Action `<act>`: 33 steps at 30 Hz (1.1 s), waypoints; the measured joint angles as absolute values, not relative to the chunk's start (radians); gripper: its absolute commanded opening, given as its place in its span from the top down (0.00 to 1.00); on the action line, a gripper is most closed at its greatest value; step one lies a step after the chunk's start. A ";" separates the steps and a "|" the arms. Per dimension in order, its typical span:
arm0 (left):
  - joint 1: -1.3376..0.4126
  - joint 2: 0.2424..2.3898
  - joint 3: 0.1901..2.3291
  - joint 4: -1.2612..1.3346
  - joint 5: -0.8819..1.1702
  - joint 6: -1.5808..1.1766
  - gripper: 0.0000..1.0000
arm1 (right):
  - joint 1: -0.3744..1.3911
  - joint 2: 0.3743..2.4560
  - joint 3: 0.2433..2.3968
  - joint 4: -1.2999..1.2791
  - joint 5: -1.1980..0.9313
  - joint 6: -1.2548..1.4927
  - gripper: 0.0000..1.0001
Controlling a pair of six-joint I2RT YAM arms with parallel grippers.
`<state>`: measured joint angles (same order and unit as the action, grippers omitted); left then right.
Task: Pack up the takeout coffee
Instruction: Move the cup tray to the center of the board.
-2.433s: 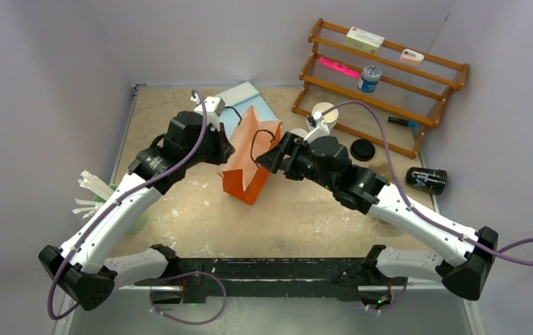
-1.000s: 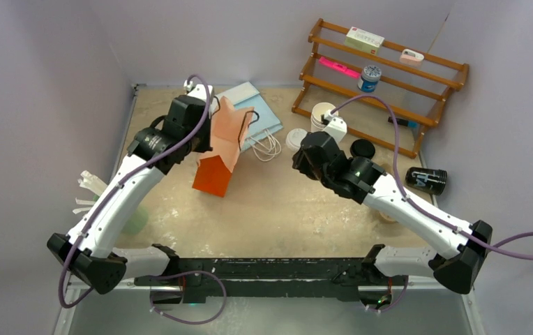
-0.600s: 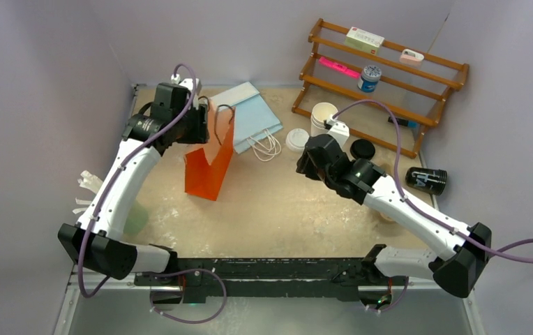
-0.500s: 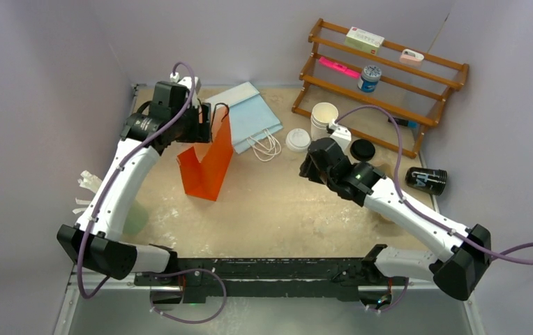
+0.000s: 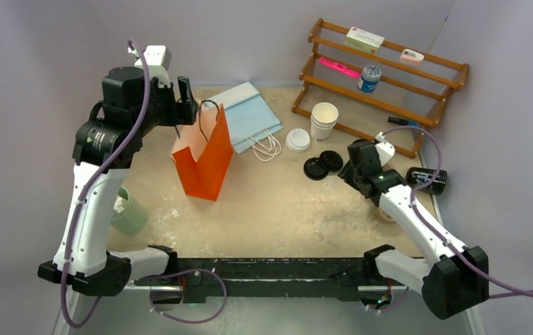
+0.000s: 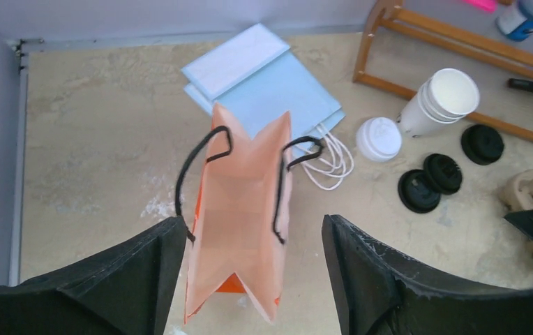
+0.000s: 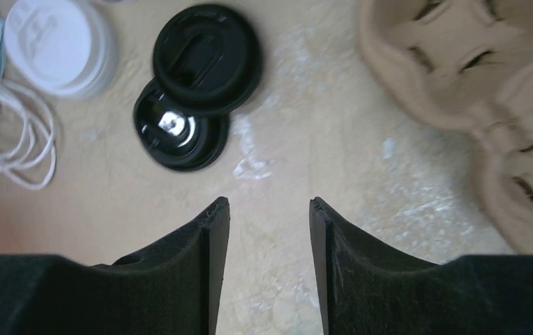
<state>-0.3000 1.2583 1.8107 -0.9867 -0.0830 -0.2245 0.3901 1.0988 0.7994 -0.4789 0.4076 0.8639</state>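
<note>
Black paper cup [image 5: 434, 183], white print on the side, tipped over at the right edge of the desk [image 5: 271, 209], near the right end of the wooden rack [image 5: 389, 105] and just beyond the right arm [image 5: 407, 209]. Well apart from the orange paper bag [image 5: 204, 157].

Toward mid-desk, two lids overlapping: upper black lid [image 7: 206, 58] resting partly over lower black lid [image 7: 180, 132], the lower one glossy. Third black lid [image 6: 482, 144] alone, flat on the desk close to the rack's bottom rail; seen from the left wrist only, hidden behind the right arm from above.

Right pincer [image 7: 267, 206] released, jaws apart with only bare desk between them, hovering near the overlapping pair and touching neither. Brown pulp carrier [image 7: 452, 84] just off to its right, cup wells facing up.

Left pincer [image 6: 253, 223] likewise released, jaws spread wide, raised high over the orange paper bag and gripping nothing. Bag upright left of centre, mouth open toward the wrist camera, black cord handles arched on both long sides.

Behind the bag, light blue bags [image 5: 253, 115] flat on the desk, white cord handles trailing toward a white lid [image 5: 296, 139]. Next to that lid, a stack of white paper cups [image 5: 324, 120], upright in front of the rack. On the rack's shelves, a white box [image 5: 365, 39], a pink item [image 5: 339, 68] and a small jar [image 5: 370, 77] with a blue label. Green cup [image 5: 130, 213] at the left desk edge, beside the left arm [image 5: 89, 209].
</note>
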 measured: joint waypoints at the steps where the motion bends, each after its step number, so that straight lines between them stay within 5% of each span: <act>1: -0.300 1.247 1.815 -0.981 -0.069 -0.225 0.30 | 0.352 1.086 0.789 -0.478 0.410 0.864 0.50; 5: -0.348 1.227 1.813 -0.939 -0.001 -0.242 0.33 | 0.216 1.058 0.758 -0.474 0.419 0.864 0.49; 11: -0.673 1.261 1.702 -0.782 0.026 -0.281 0.35 | -0.012 1.043 0.710 -0.472 0.443 0.862 0.49; 14: -0.776 1.295 1.613 -0.693 0.038 -0.297 0.36 | -0.098 1.037 0.700 -0.472 0.455 0.866 0.34; 17: -0.834 1.321 1.504 -0.598 0.057 -0.306 0.36 | -0.142 1.036 0.697 -0.465 0.464 0.874 0.30; 26: -0.849 1.330 1.259 -0.333 0.113 -0.322 0.37 | -0.171 1.176 0.684 -0.412 0.445 0.906 0.44; 33: -0.849 1.346 1.187 -0.251 0.119 -0.323 0.38 | -0.171 1.239 0.688 -0.398 0.435 0.926 0.76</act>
<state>-0.8486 1.3464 1.1870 -0.2512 0.1192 -0.3225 -0.1715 1.2388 0.6880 -0.3981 0.4351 0.9260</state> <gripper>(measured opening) 0.626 0.390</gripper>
